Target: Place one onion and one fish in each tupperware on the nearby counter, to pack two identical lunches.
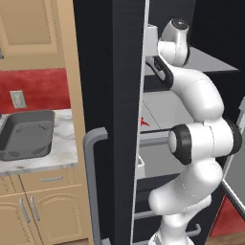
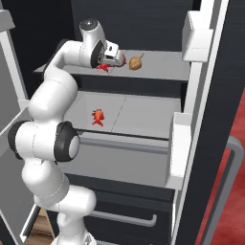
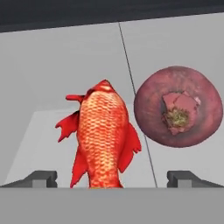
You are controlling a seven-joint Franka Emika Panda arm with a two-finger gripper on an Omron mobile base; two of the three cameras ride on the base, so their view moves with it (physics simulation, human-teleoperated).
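The claw (image 3: pixel 111 177) stands wide, holding nothing, its two dark tips (image 3: pixel 41 178) low at either side of a red-orange fish (image 3: pixel 101 140) on the upper fridge shelf (image 2: pixel 162 64). From the hand camera the fish lies lengthwise between the tips, and the purplish-red onion (image 3: pixel 178 113) sits just beside it, close to the line one tip would travel. That closeness is the main risk, as I judge it: if the claw closes off-centre, the tip on that side could nudge the round bulb and send it rolling along the shelf, or pinch both things at once. The fish is narrow with thin fins, so a grip on a fin instead of the body could let it slip or twist on the lift. In the right base camera the yellow-brown onion (image 2: pixel 136 62) rests a little farther along the same shelf, and a second fish (image 2: pixel 98 116) lies on the shelf below, well apart from the hand. The dark grey tray (image 1: pixel 26 134) waits on the marble counter (image 1: pixel 64 143) left of the fridge, so a carry past the open fridge door (image 1: pixel 112 119) lies ahead; a loose hold could drop the fish there. The second tray I cannot find.
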